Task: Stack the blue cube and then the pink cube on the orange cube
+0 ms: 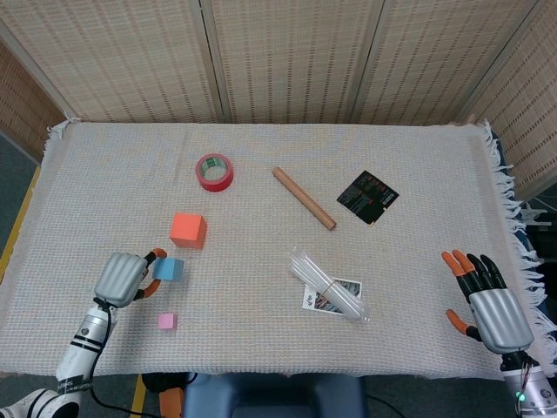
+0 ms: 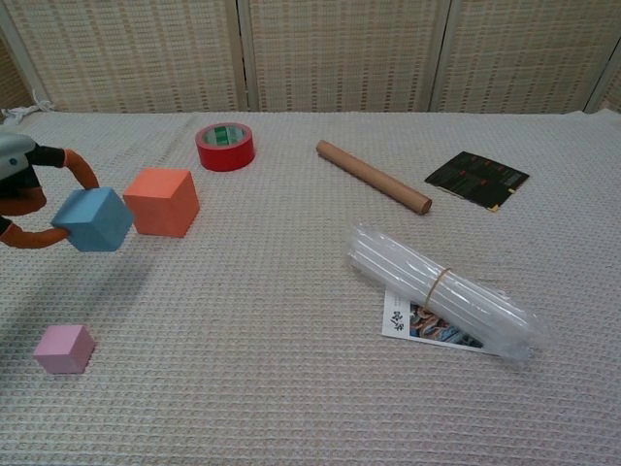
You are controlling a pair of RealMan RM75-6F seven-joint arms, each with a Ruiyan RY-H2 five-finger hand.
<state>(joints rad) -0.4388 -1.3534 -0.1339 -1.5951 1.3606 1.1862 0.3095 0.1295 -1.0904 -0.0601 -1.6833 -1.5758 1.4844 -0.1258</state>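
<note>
So far nothing is stacked: the left hand (image 1: 122, 279) holds the blue cube (image 2: 93, 218) lifted off the counter (image 1: 261, 340), just short of the orange cube (image 2: 162, 201). One pink cube (image 2: 64, 349) waits below that hand. The right hand (image 1: 492, 305) rests open, well apart.

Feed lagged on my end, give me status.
Left hand holds blue cube, lifted, beside orange cube. Right hand open, idle. Pink cube on the cloth. Nothing blocking.
</note>
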